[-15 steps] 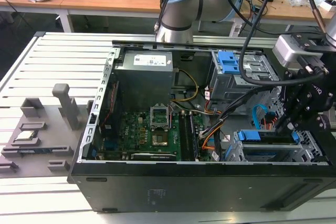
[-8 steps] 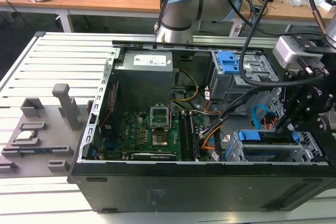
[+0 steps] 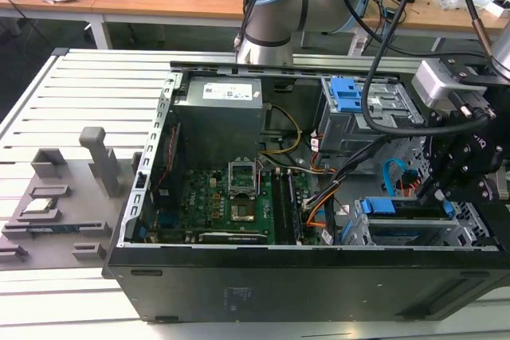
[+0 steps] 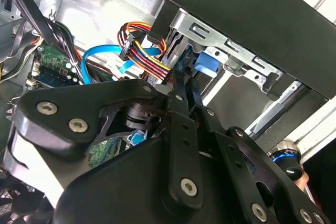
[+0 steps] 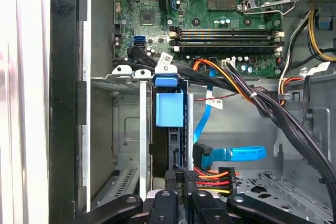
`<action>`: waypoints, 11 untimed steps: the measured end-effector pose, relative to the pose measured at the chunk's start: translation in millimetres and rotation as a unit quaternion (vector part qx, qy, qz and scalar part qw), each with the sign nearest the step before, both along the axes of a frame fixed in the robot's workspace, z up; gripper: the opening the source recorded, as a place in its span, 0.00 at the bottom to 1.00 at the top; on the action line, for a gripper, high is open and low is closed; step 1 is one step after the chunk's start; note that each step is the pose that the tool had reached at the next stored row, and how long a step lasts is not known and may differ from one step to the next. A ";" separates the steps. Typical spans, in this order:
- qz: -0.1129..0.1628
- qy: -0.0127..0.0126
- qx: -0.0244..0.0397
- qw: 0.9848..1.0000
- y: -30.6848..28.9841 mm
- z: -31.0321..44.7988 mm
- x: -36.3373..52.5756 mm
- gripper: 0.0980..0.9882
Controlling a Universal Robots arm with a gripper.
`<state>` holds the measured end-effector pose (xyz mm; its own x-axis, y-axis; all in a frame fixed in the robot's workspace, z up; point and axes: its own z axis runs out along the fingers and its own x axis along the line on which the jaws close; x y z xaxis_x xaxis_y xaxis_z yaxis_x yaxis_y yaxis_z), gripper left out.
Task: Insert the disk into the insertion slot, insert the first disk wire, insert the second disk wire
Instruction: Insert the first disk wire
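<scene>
In the corner of the open computer case (image 3: 319, 284) at the exterior view's right, the disk (image 3: 398, 206) (image 5: 169, 109) sits inside the insertion slot (image 5: 126, 129). It stands on edge, its long axis running from the tool (image 5: 182, 179) toward the motherboard (image 5: 210, 19), blue end nearest the board. The tool is clenched on the disk's near edge, beside the plug of coloured wires (image 5: 206, 178). A blue cable (image 5: 241, 154) lies just beside it. Black cable bundles (image 5: 273, 114) crowd that side, and the cage wall closes the other.

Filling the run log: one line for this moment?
disk: in slot | gripper: at disk's end | wires: beside disk
</scene>
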<state>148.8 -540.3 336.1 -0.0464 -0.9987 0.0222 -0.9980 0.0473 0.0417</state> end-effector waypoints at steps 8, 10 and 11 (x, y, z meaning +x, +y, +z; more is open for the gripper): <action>0.000 0.000 0.000 1.000 1.4 13.6 0.0 0.17; 0.000 0.000 0.000 1.000 3.2 19.7 0.0 0.17; 0.000 0.000 0.000 1.000 4.5 23.7 0.0 0.15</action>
